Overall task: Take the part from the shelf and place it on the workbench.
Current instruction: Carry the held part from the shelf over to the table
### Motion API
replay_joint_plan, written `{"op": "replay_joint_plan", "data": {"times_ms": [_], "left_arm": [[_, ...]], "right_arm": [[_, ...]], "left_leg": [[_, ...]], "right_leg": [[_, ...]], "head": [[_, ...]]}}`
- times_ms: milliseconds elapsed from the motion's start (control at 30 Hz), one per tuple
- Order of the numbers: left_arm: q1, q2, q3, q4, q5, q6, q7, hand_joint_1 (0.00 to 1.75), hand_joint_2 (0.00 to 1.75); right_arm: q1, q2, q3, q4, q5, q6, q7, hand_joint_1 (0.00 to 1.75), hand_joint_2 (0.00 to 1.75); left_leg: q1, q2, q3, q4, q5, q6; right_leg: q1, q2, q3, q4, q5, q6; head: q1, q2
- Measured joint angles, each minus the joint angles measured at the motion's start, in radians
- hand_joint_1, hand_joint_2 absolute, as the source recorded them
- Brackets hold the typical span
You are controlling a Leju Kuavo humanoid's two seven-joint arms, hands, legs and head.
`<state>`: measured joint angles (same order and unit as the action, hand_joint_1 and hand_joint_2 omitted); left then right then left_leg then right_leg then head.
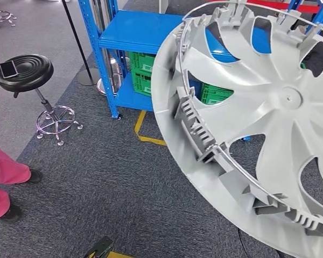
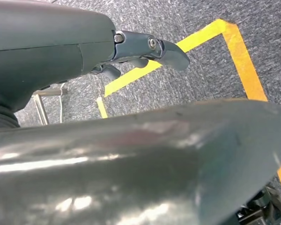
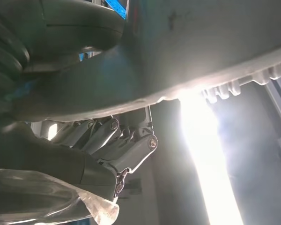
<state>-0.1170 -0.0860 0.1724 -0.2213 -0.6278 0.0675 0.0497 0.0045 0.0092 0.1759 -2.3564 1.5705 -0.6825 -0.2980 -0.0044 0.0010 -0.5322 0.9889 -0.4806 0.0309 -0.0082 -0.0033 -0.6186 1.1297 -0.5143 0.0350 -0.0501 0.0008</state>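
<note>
Held close against the lens, the part [image 1: 269,123] fills the right half of the head view: a pale grey plastic wheel cover, tilted, its inner face showing curved spokes, a small hub, a wire ring and ribbed clips round the rim. From the right wrist, the right hand [image 3: 107,145] has its fingers [image 3: 132,152] curled under the cover's edge, gripping it. From the left wrist, the left hand [image 2: 146,49] lies just beside the cover's rim; whether it grips cannot be told. Behind, upper centre, stands a blue shelf [image 1: 139,32] with green crates [image 1: 142,72]; a black stool [image 1: 25,71] sits upper left on grey carpet [image 1: 111,188].
</note>
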Motion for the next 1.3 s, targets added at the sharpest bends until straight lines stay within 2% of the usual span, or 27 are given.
{"op": "replay_joint_plan", "data": {"times_ms": [33, 67, 133, 233, 433, 600, 1033, 1300], "left_arm": [[0.0, 0.0, 0.0, 0.0, 0.0, 0.0, -0.001, 0.0, 0.0], [-0.001, 0.0, 0.0, 0.0, -0.001, 0.0, -0.002, 0.0, 0.0], [-0.002, 0.0, 0.0, 0.0, -0.001, 0.0, -0.004, 0.0, 0.0], [-0.002, 0.0, 0.0, 0.0, -0.001, 0.0, -0.005, 0.0, 0.0], [-0.002, 0.0, 0.0, 0.0, -0.001, 0.0, -0.006, 0.0, 0.0], [-0.002, 0.0, 0.0, 0.0, -0.001, 0.0, -0.007, 0.0, 0.0], [-0.001, 0.0, -0.008, 0.0, -0.005, 0.0, -0.013, 0.0, 0.0], [-0.001, 0.0, -0.009, 0.0, -0.005, 0.001, -0.006, 0.0, 0.0]], "right_arm": [[-0.001, 0.0, 0.0, 0.0, 0.0, 0.0, 0.0, 1.75, 1.75], [-0.002, 0.0, 0.0, 0.0, 0.0, 0.0, 0.0, 1.75, 1.75], [-0.002, 0.0, 0.001, 0.0, 0.0, 0.0, 0.002, 1.75, 1.75], [-0.002, 0.0, 0.0, 0.0, 0.0, 0.0, 0.004, 1.75, 1.75], [-0.002, 0.0, 0.001, 0.001, 0.001, 0.0, 0.004, 1.75, 1.75], [-0.002, 0.0, 0.001, 0.001, 0.001, 0.0, 0.004, 1.75, 1.75], [-0.001, 0.0, 0.001, 0.008, 0.0, 0.0, 0.002, 1.75, 1.75], [0.0, 0.0, 0.001, 0.015, 0.001, 0.0, -0.028, 1.75, 1.75]], "left_leg": [[-0.002, 0.0, -0.004, 0.003, 0.002, -0.003], [-0.003, -0.001, -0.007, 0.005, 0.004, -0.007], [-0.007, -0.001, -0.016, 0.012, 0.006, -0.007], [-0.005, -0.002, -0.02, 0.012, 0.011, -0.001], [-0.002, -0.002, -0.021, 0.002, 0.022, -0.017], [-0.001, -0.002, -0.023, 0.001, 0.025, -0.022], [-0.002, -0.002, -0.027, 0.002, 0.026, -0.023], [-0.002, -0.002, -0.027, 0.002, 0.026, -0.023]], "right_leg": [[0.001, 0.001, 0.044, -0.069, 0.014, -0.004], [0.003, 0.002, 0.073, -0.114, 0.02, -0.008], [0.005, 0.004, 0.088, -0.142, 0.02, -0.01], [0.007, 0.004, 0.082, -0.142, 0.023, -0.01], [0.011, 0.003, 0.077, -0.14, 0.029, -0.02], [0.011, 0.002, 0.075, -0.139, 0.03, -0.022], [0.009, 0.002, 0.072, -0.139, 0.032, -0.024], [0.009, 0.002, 0.071, -0.139, 0.033, -0.024]], "head": [[0.0, 0.0], [-0.001, 0.0], [-0.001, 0.0], [-0.002, 0.0], [-0.002, 0.0], [-0.001, 0.0], [-0.001, 0.0], [-0.001, 0.0]]}}
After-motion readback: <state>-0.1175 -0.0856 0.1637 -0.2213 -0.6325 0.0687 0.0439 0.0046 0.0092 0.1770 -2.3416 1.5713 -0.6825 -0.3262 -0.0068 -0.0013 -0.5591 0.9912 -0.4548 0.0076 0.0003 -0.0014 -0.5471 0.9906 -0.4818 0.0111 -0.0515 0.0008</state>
